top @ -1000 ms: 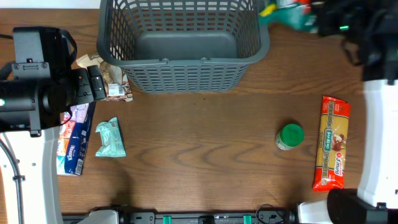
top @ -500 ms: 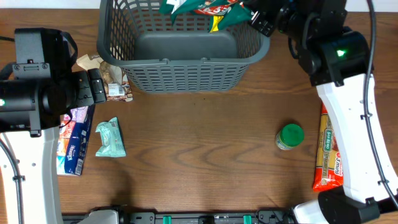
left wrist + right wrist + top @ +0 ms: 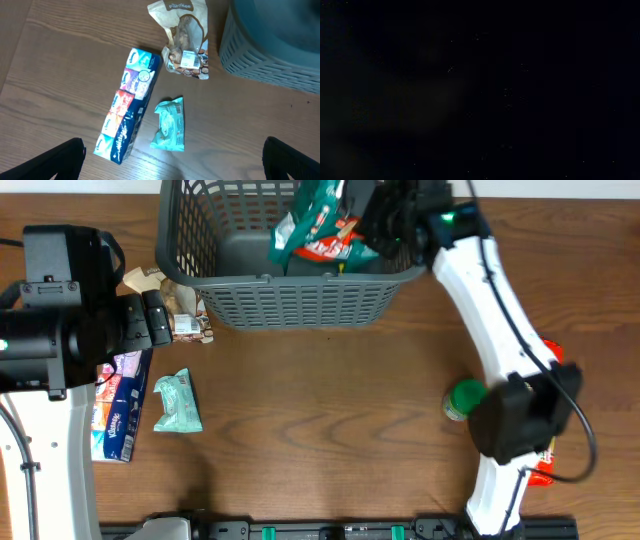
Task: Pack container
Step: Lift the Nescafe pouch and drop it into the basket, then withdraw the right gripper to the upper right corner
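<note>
Jaws, left gripper (image 3: 155,318): gaping wide, hovering near the table's (image 3: 320,420) left edge.
Jaws, right gripper (image 3: 372,220): pinching snack bag (image 3: 315,232), hanging over container (image 3: 300,302), far edge.

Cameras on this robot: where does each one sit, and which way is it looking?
Overhead: above the table, looking straight down on the container, left arm and right arm.
Left wrist: on the left arm, looking down at the tissue pack and teal packet; the left gripper fingertips show at the bottom corners.
Right wrist: almost black, nothing can be made out.
Shared: overhead and left wrist both show the tissue pack, teal packet and container corner.
</note>
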